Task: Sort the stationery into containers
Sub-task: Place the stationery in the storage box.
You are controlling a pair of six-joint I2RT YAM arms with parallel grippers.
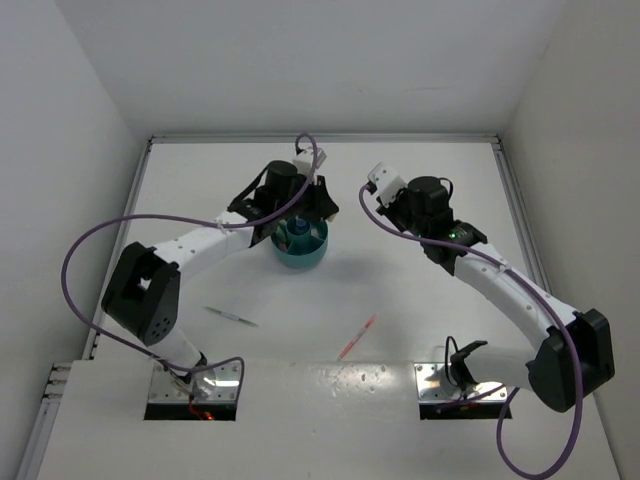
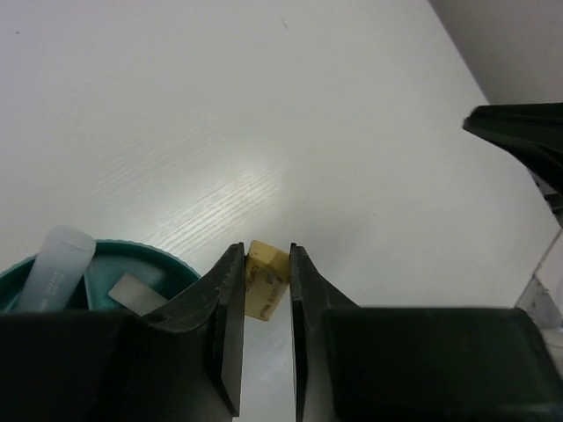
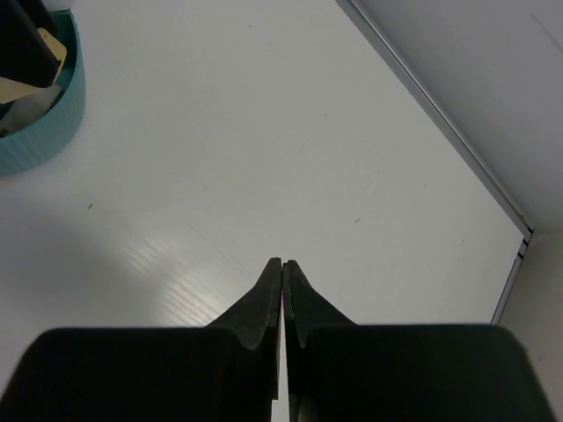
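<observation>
My left gripper (image 2: 265,252) is shut on a small tan block (image 2: 264,281) and holds it above the table, just past the right rim of the round teal tub (image 2: 141,253). In the tub lie a light-blue stick (image 2: 54,268) and a grey block (image 2: 134,293). From above, the left gripper (image 1: 312,205) hangs over the tub (image 1: 300,250), where a blue-capped bottle (image 1: 298,229) shows. My right gripper (image 3: 281,262) is shut and empty over bare table, right of the tub (image 3: 48,132). A red pen (image 1: 357,337) and a white pen (image 1: 230,316) lie on the near table.
The table's back edge and side rails (image 1: 320,138) border the white walled work area. The right arm's dark wrist (image 2: 528,141) shows at the right of the left wrist view. The arm bases stand at the near edge.
</observation>
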